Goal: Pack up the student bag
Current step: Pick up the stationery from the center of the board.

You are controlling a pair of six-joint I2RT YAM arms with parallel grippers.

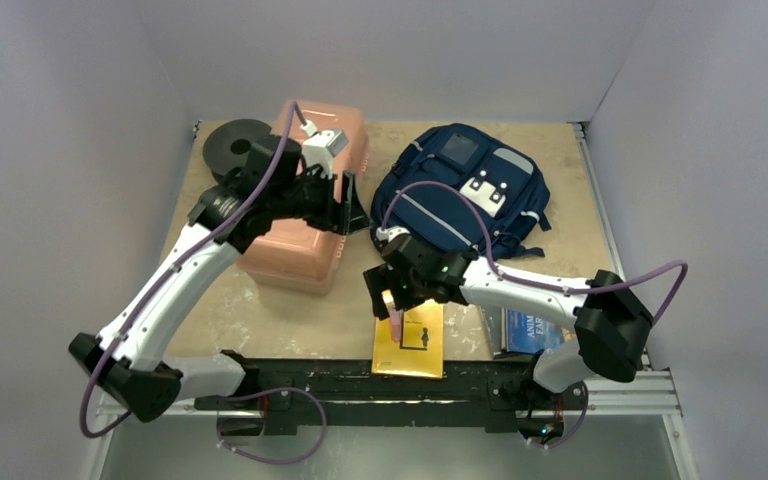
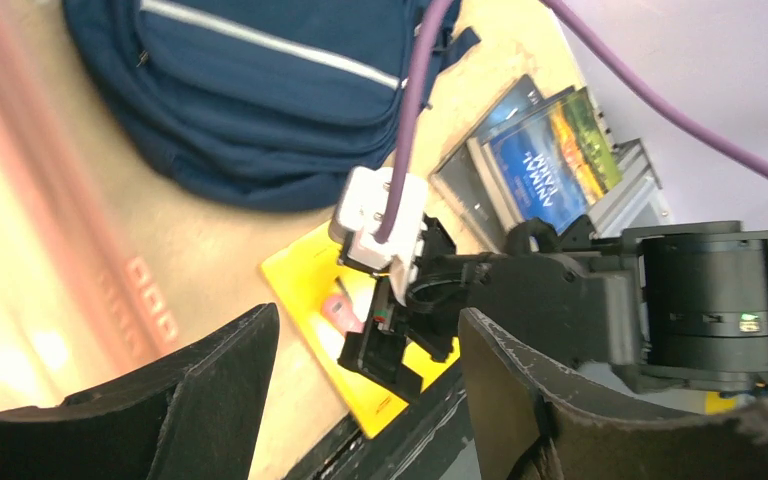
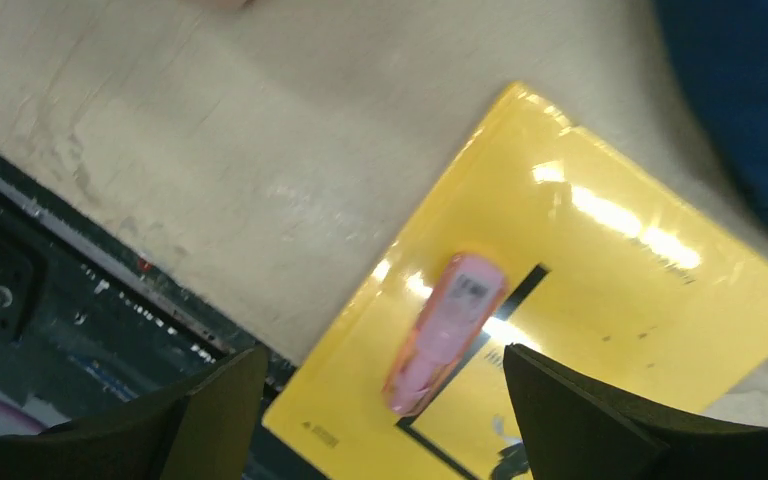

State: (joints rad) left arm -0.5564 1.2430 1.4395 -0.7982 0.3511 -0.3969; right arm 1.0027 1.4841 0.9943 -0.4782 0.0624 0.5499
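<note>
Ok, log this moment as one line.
right gripper: open, above small pink item on yellow book | left gripper: open, empty, near pink box | backpack: flat on table

The left arm [image 1: 175,280] reaches from the table's [image 1: 290,320] near edge toward its far side, elbow bent. The left end effector [image 1: 357,208] hangs level, fingers spread, holding nothing. The right arm [image 1: 530,285] folds inward along the table's near edge. The right end effector [image 1: 388,298] points down, fingers wide apart, gripping nothing.
</note>
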